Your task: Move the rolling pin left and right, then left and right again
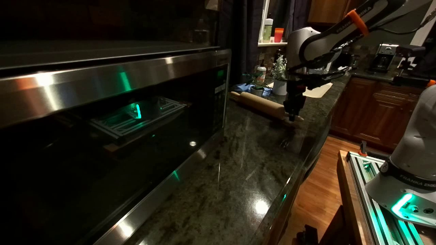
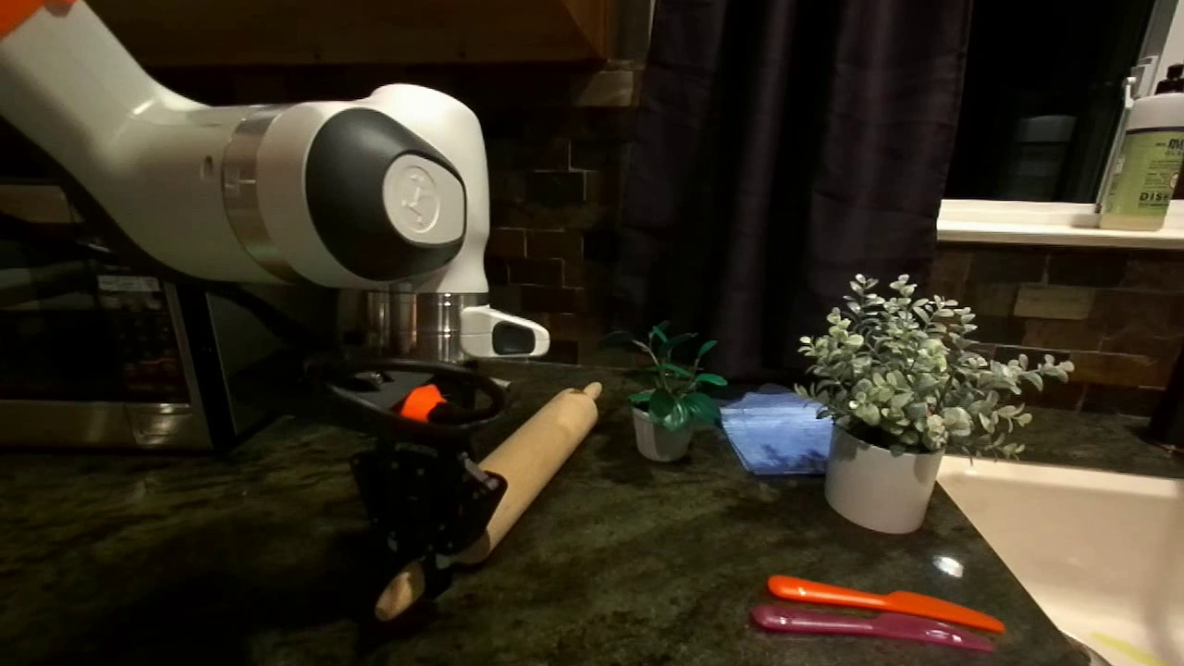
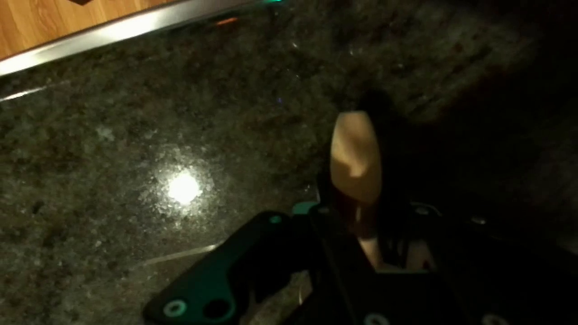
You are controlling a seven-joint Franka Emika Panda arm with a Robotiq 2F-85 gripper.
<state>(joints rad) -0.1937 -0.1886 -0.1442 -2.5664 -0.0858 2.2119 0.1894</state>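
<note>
In an exterior view, we read "FRANKA" on the arm's base (image 1: pixel 410 161); the rolling pin (image 1: pixel 262 103) lies on the counter (image 1: pixel 211 194). In an exterior view, we read "DIS" on a bottle (image 2: pixel 1147 171). In the wrist view, the gripper (image 3: pixel 359 210) clasps one pin handle (image 3: pixel 356 158) — jaws drawn in.

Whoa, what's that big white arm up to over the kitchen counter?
A robot arm appears to have its gripper closed around one handle of a wooden rolling pin on the dark countertop. The pin's other end is near a small potted plant. The job is moving the pin left and right, twice; how far along, these pictures can't tell.
</note>
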